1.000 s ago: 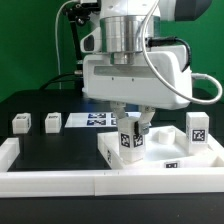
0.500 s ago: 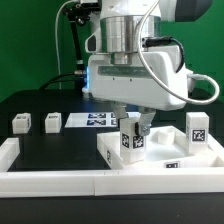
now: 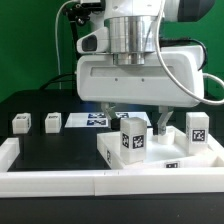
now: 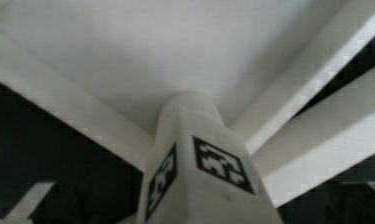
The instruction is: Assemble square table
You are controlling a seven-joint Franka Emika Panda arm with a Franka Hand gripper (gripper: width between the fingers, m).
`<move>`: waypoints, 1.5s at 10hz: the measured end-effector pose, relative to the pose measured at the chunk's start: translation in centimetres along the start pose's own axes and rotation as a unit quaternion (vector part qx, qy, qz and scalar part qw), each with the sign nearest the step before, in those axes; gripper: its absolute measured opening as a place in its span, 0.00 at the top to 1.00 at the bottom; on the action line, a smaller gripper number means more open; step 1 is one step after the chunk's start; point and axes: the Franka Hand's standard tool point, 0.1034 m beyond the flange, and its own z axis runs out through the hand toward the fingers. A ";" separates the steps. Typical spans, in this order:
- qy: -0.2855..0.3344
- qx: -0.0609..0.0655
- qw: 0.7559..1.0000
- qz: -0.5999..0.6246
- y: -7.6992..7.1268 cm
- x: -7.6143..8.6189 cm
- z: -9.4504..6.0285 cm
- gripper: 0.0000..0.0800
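Moved: hand [image 3: 136,116] turned; I see it spread wide, holding nothing.
Leg block [image 3: 132,138]: upright on a corner of the table slab [image 3: 180,158].

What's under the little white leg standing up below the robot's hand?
The leg stands upright on the white square tabletop. The leg's bottom end is covered, so how it joins the tabletop cannot be seen.
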 end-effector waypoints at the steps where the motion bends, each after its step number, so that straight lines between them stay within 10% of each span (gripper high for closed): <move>1: -0.001 0.000 0.999 -0.047 0.0 -0.1 0.0 0.19; 12: 0.000 -0.009 0.925 -0.379 0.5 0.3 0.0 0.19; 15: 0.000 -0.009 0.925 -0.379 0.6 0.3 0.0 0.64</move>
